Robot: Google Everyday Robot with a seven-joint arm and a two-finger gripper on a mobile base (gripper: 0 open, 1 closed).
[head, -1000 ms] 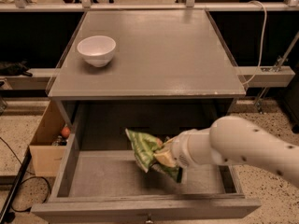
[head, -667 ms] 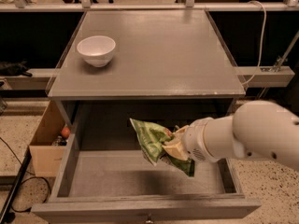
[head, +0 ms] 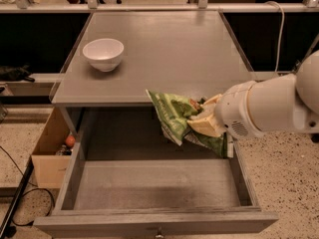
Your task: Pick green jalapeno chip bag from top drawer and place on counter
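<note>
Grey counter [head: 169, 39] bears a bowl [head: 103, 54]; claw [head: 200, 117] grips chip bag [head: 168, 112] above drawer [head: 149, 185].

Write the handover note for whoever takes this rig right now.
Gripper: shut on the bag, held in the air over the open drawer, close to the counter's front edge.
Done: bag grasped and lifted off the drawer bottom; nothing else shows in the drawer.
Left: carry the bag over the counter, set it down, let go.
Note: a bowl sits on the counter's left part; the middle and right look free for the bag.
</note>
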